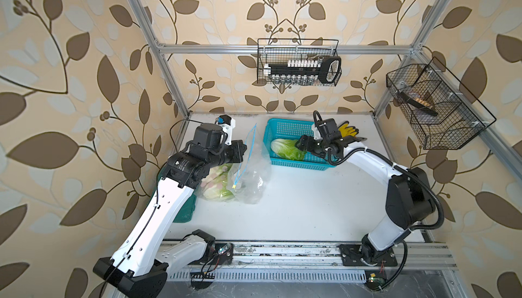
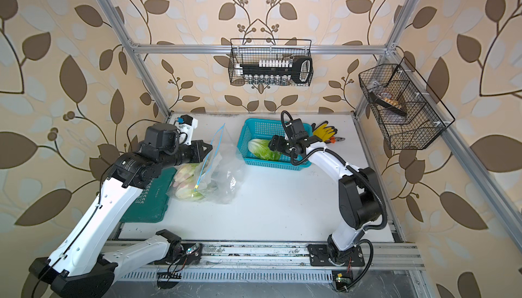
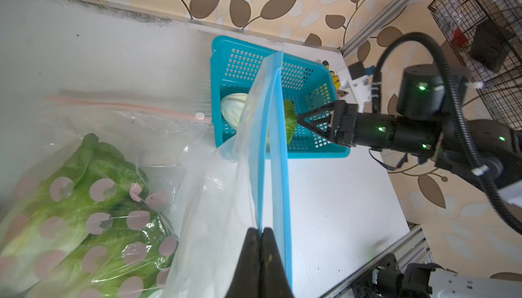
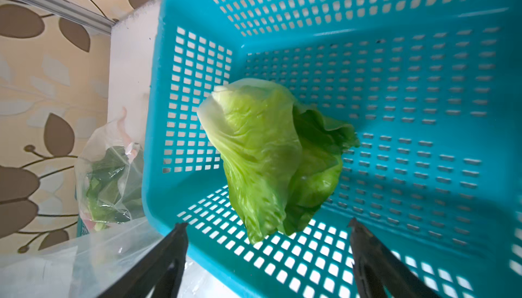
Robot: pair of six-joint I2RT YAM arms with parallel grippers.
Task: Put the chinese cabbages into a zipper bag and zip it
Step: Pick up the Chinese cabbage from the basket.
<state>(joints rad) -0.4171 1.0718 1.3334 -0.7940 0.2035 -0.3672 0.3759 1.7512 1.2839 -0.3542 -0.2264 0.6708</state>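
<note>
One chinese cabbage (image 4: 271, 155) lies in the teal basket (image 4: 158, 141), white stalk end toward the left arm, seen in both top views (image 1: 286, 149) (image 2: 264, 149). My right gripper (image 4: 267, 222) stands open at its green leaf end; the leaf tip reaches between the fingers without touching either. My left gripper (image 3: 261, 230) is shut on the blue zip edge (image 3: 275, 155) of the clear zipper bag (image 3: 214, 197), holding it upright left of the basket (image 1: 248, 147). Green leafy heads (image 3: 79, 197) lie in a pink-dotted clear wrap beside it.
Yellow-and-black gloves (image 1: 348, 130) and pliers (image 2: 337, 139) lie behind the right wrist. A green tool case sits under the left arm. Wire baskets hang on the back rail (image 1: 299, 65) and the right frame (image 1: 435, 107).
</note>
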